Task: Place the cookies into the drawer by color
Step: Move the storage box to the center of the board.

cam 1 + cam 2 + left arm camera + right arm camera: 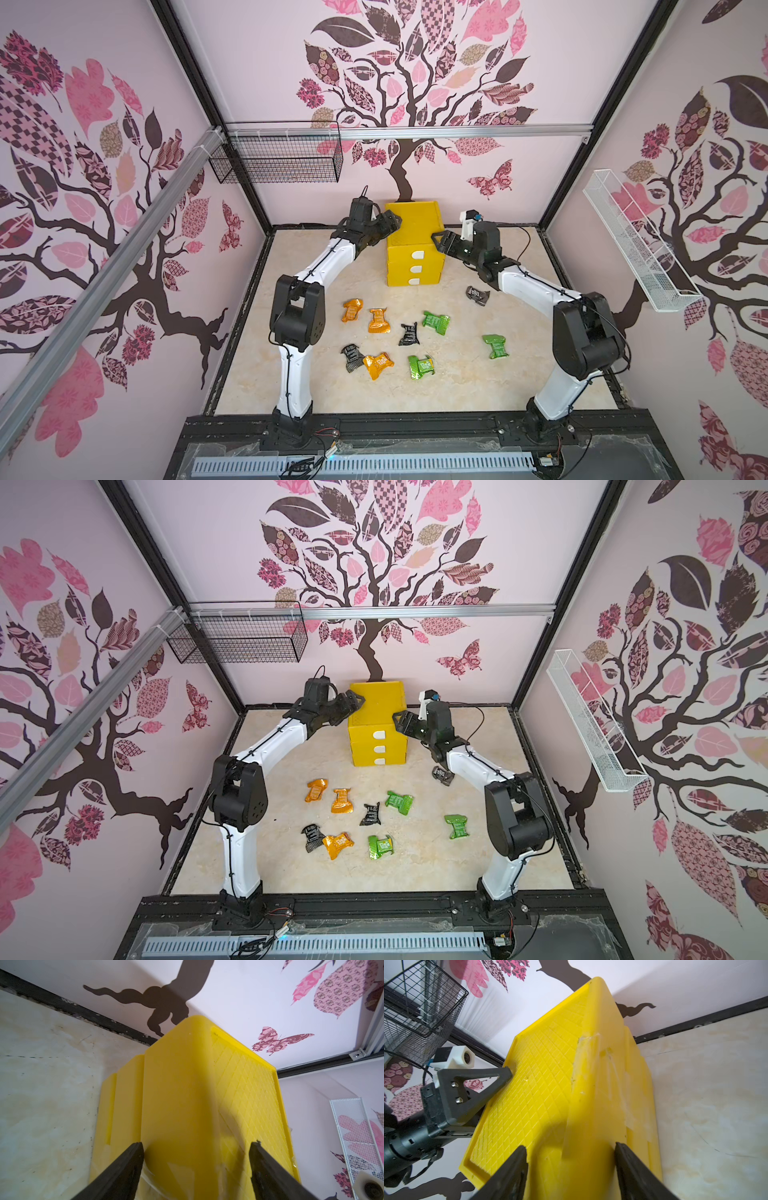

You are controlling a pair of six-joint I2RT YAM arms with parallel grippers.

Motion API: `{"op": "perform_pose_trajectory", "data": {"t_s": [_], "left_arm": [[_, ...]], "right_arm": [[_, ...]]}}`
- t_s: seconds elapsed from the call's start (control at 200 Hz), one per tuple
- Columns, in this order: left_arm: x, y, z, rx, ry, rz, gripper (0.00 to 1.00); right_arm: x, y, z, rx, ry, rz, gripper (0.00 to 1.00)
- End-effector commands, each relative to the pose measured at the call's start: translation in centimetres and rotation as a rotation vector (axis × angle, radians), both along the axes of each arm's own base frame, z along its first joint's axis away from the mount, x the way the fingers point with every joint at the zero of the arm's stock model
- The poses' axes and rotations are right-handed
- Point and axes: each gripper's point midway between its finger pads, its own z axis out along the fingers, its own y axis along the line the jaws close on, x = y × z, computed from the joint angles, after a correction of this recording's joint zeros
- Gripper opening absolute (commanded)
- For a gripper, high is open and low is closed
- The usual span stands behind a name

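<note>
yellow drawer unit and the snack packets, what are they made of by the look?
Drawer unit: apparently molded plastic, semi-gloss; uniform yellow, embossed diamond grid on top. Packets: probably foil or metallised film; crinkled, shiny, printed labels.

Drawer (pixel 413 232): yellow, diamond-grid top, white tab handles (pixel 417 269). Orange cookies (pixel 378 320), green cookies (pixel 495 345), black cookies (pixel 409 334), all with pale print. Table (pixel 457 386): cream marble. Walls (pixel 270 62): pale pink, brown tree, pink patterned leaves. Far-left basket (pixel 278 162): black wire. Right basket (pixel 636 245): white.
</note>
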Motion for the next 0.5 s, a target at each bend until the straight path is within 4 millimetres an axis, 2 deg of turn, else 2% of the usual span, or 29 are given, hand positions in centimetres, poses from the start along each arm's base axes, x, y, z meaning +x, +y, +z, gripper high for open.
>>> {"op": "perform_pose_trajectory", "data": {"t_s": [0.0,0.285,0.495], "left_arm": [[-3.1,-4.9,-5.9,0.024,0.154,-0.132,0.84],[-3.2,-5.0,-5.7,0.049,0.139,-0.143,0.89],[-2.5,-3.7,-3.9,0.080,0.096,-0.123,0.97]], "right_arm": [[-2.4,0.8,-1.5,-0.047,0.058,0.058,0.69],[-3.5,-0.1,-0.8,-0.040,0.070,0.038,0.69],[-4.0,-0.9,0.9,-0.057,0.038,0.013,0.71]]}}
